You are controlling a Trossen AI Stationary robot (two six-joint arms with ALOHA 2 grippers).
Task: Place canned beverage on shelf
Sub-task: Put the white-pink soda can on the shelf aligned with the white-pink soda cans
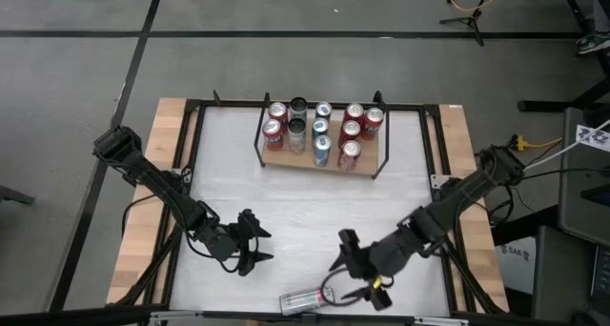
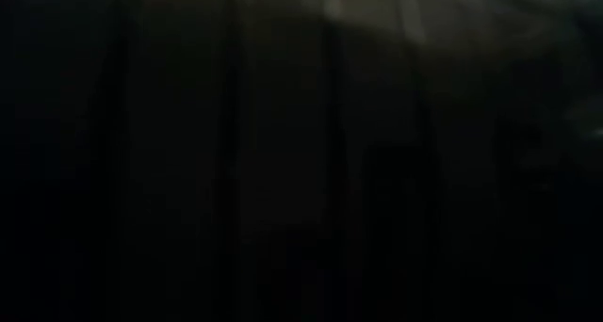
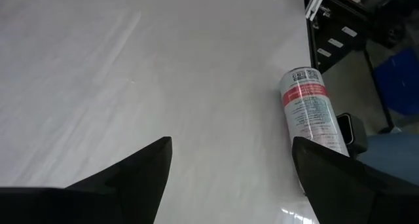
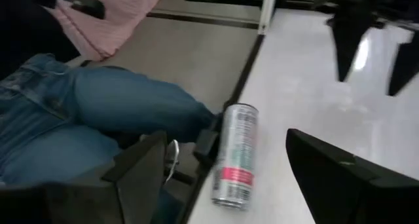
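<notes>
Above the lying can (image 1: 307, 300), right hand (image 1: 349, 268) angled down, fingers spread.

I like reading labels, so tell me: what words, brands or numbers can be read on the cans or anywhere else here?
None can be read.
Lying can: small print and a red band, too blurred.
Cans on the shelf: seen from above, no labels legible.
Low view: too dark.
</notes>
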